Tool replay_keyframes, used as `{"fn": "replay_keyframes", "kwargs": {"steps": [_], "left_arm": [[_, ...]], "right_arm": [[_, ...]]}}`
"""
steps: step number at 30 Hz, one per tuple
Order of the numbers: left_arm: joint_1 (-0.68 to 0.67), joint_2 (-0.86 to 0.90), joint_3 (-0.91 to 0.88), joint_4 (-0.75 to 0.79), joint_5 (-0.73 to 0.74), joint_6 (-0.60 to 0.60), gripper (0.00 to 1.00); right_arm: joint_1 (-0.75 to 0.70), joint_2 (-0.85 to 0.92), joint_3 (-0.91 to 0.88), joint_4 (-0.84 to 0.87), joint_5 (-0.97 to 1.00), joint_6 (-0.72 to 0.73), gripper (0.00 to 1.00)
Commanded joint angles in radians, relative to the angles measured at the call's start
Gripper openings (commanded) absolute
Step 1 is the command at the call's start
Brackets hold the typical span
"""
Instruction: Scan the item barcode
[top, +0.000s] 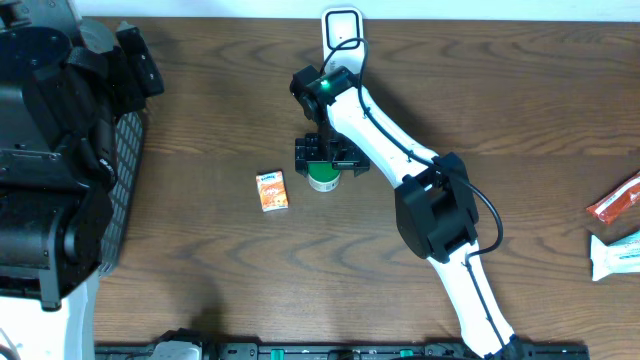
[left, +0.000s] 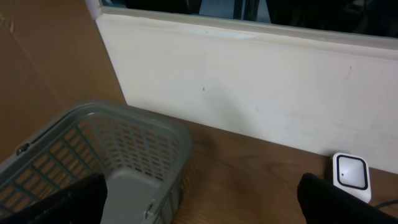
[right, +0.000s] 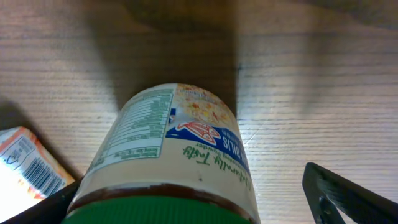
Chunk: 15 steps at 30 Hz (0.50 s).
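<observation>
Surface: dark wood table (top: 200, 270), pale wall board at the back. Nearest to the right wrist camera, the jar (right: 174, 137) with its green lid appears to stand upright. The right gripper (right: 191, 180) hangs over it, fingers (right: 348, 196) spread wide to either side of the lid and closed on nothing. Whether a pad brushes the lid you cannot tell. Judgement: the straddle is a set-up to pinch the jar below the lid. The label face towards you shows nutrition print; no barcode visible on it here. Just beside the jar, on the left-arm side, lies a small orange carton (top: 272, 190), flat, its own barcode on a side face. Beyond the jar, by the wall, sits the white scanner (top: 342, 24), so expect a short carry. Well off on the right-arm side are two packets (top: 614, 198). Farthest out on the left-arm side, the left gripper (left: 199, 186) waits with fingers apart above the grey basket (left: 143, 118), probably parked clear of the work.
</observation>
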Motion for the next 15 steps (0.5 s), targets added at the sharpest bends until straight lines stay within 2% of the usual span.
{"fn": "replay_keyframes", "kwargs": {"steps": [1, 10, 15], "left_arm": [[0.004, -0.004, -0.003, 0.0, -0.003, -0.009, 0.98], [0.004, -0.004, -0.003, -0.001, -0.003, -0.009, 0.98], [0.004, -0.004, -0.003, -0.001, -0.003, -0.009, 0.98]], "right_arm": [[0.016, 0.027, 0.001, -0.004, 0.041, 0.022, 0.98], [0.027, 0.069, 0.001, -0.01, 0.041, 0.114, 0.86], [0.026, 0.069, 0.001, -0.006, 0.045, 0.134, 0.84]]}}
